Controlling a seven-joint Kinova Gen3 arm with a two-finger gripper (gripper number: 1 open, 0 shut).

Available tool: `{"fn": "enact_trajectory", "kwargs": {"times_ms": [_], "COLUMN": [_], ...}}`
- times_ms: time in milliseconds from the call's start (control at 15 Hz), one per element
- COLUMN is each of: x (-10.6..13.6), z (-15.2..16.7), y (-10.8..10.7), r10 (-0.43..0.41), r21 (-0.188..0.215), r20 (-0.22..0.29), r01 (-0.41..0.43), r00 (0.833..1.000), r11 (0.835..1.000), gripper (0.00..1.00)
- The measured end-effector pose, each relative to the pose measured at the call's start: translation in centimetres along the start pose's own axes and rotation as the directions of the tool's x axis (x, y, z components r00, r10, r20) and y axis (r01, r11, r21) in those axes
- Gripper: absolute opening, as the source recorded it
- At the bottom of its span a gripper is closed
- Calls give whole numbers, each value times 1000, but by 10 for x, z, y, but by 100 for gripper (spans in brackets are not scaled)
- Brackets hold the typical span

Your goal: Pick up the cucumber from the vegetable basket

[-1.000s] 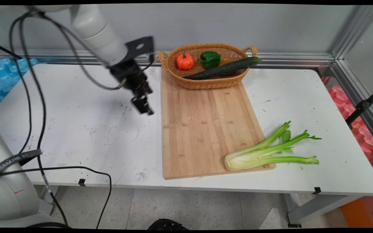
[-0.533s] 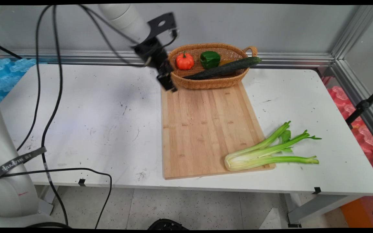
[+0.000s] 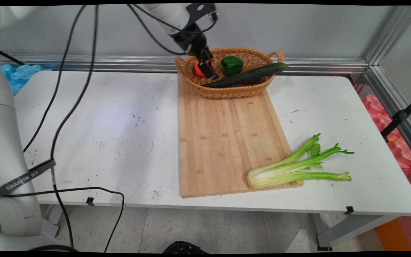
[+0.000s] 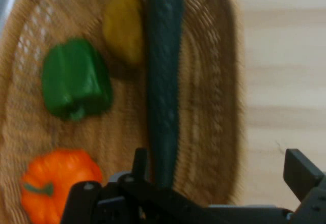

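Note:
My gripper (image 3: 209,72) hangs open over the left part of a wicker basket (image 3: 227,91) at the back of the table, holding nothing. It partly covers a small orange pumpkin (image 3: 197,70). Beside that lie a green bell pepper (image 3: 231,65) and a long dark cucumber (image 3: 248,75) that sticks out over the basket's right rim. In the hand view the gripper (image 4: 219,170) has its fingers wide apart, one over the cucumber (image 4: 164,81) and one over the wooden board (image 4: 285,81). The pumpkin (image 4: 56,183), the pepper (image 4: 76,79) and a yellow vegetable (image 4: 124,25) lie in the basket (image 4: 214,107).
A wooden cutting board (image 3: 223,142) lies lengthwise in front of the basket. A celery bunch (image 3: 294,166) rests across the board's near right corner and onto the white table (image 3: 102,125). Black cables (image 3: 59,117) hang from the arm on the left.
The gripper has travelled right and toward the back, from over the bare table left of the board to over the basket's left part, now covering part of the pumpkin.

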Motion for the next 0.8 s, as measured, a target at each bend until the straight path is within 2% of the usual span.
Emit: {"fn": "enact_trajectory", "kwargs": {"times_ms": [467,800], "x": [18,19], "z": [44,83], "y": [-33,-43], "r10": [1,-14], "r21": [11,6], "r20": [-73,-105], "r01": [0,14], "r00": [997,994], "r11": [1000,1000], "gripper": [100,100]}}
